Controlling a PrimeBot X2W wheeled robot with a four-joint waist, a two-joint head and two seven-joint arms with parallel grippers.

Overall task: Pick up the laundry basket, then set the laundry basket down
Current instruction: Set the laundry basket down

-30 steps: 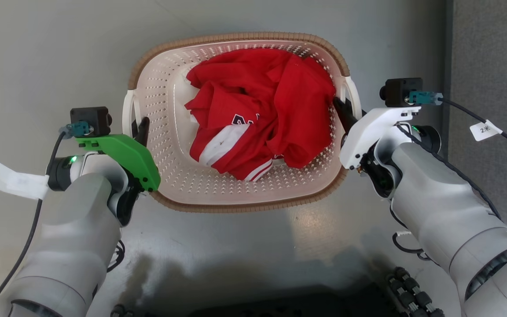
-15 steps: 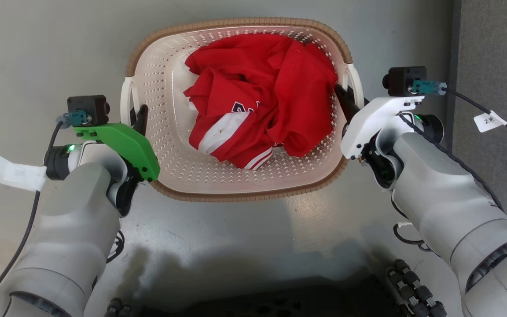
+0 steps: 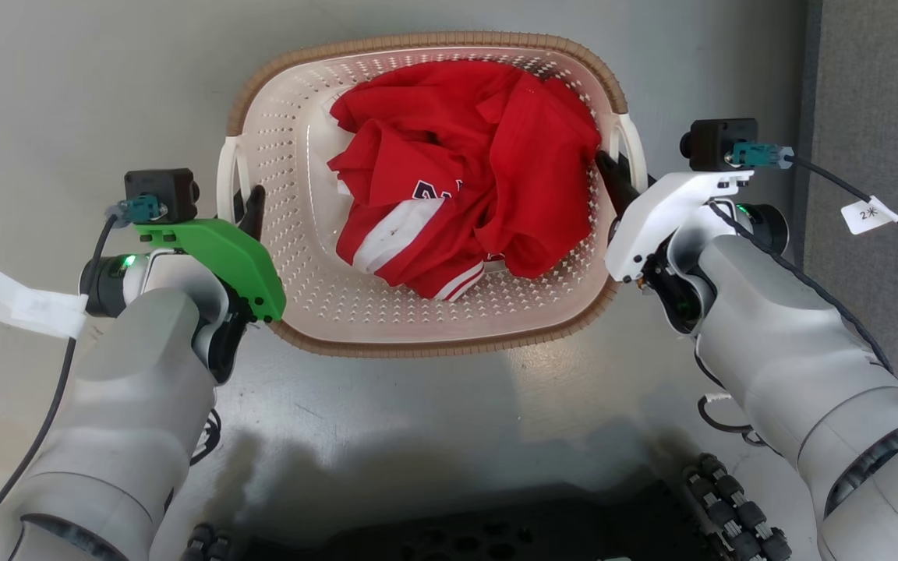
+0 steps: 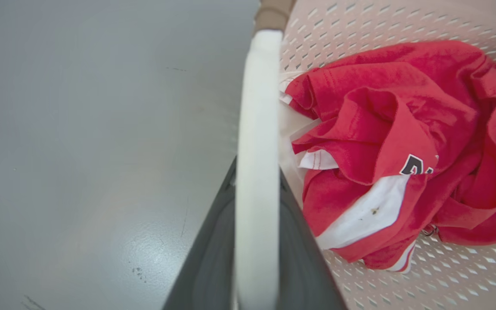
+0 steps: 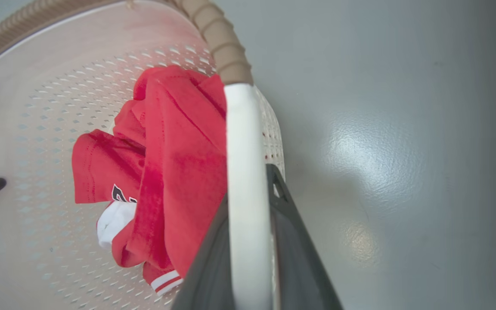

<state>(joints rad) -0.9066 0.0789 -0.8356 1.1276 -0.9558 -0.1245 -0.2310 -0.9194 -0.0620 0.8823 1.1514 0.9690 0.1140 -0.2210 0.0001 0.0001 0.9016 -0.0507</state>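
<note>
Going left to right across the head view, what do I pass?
white paper tag → left gripper → laundry basket, near wall → red shirt → right gripper → cable label

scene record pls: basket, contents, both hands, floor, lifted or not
basket: laundry basket, cream, perforated, brown rim
contents: red garment, white trim, crumpled inside
left hand: shut on left handle, a finger on each side
right hand: shut on right handle, same grip
floor: grey, glossy
lifted: cannot tell
</note>
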